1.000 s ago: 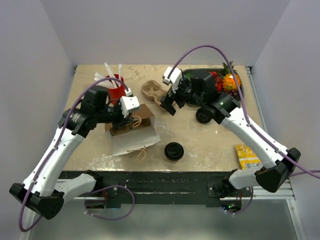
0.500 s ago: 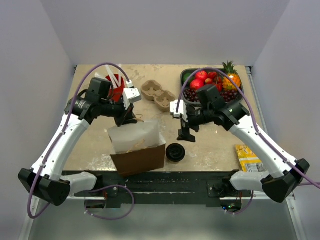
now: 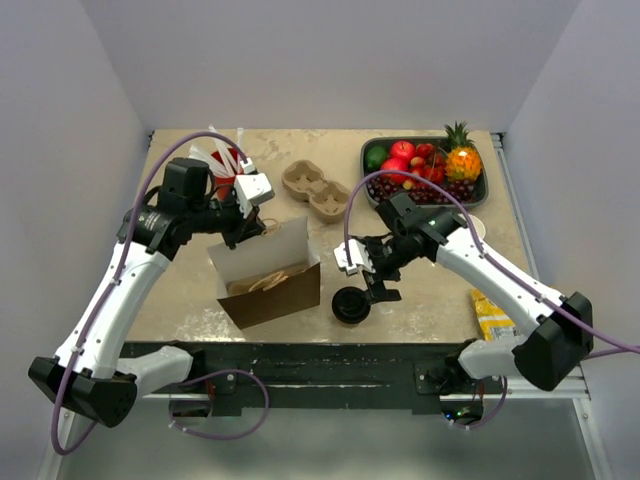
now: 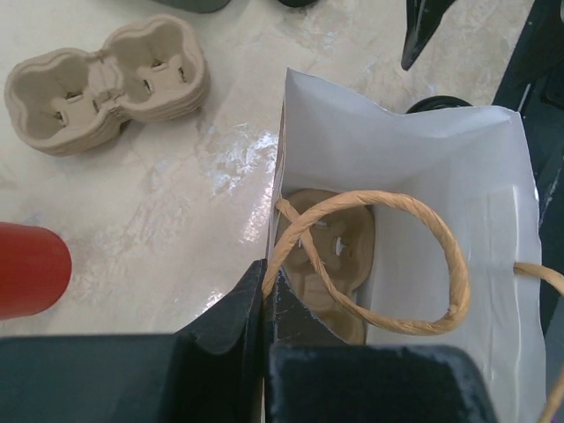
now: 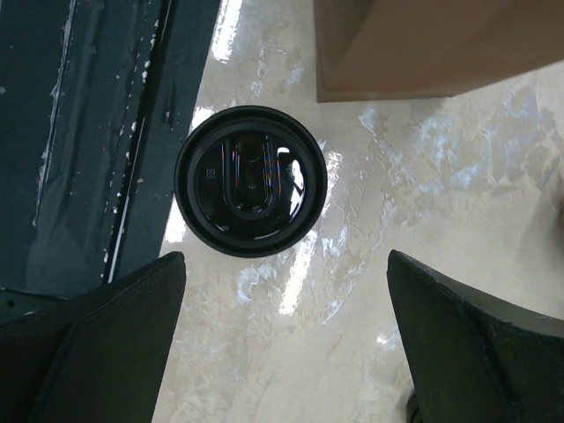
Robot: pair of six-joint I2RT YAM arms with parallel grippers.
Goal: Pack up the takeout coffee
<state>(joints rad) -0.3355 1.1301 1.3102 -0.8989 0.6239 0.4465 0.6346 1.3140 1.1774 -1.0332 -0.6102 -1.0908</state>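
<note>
Here, the left gripper (image 4: 264,280) is clamped shut on the bag's (image 3: 268,290) rim. Just right of the bag, near the table's (image 3: 420,305) front edge, the coffee (image 5: 251,181) is stood, apparently upright, lid skyward, long axis vertical. The right gripper (image 5: 284,264) is held wide open and empty, the coffee just beyond its fingertips, untouched.

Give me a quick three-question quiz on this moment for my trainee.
1. True or false: the right jaws are closed around the takeout coffee.
2. What lies inside the paper bag? A) a pulp cup carrier B) a spoon C) a sandwich
3. Which thing do the left jaws pinch?
Key: 1 false, they stand open above it. 2 A. 3 the paper bag, at its rim.
</note>
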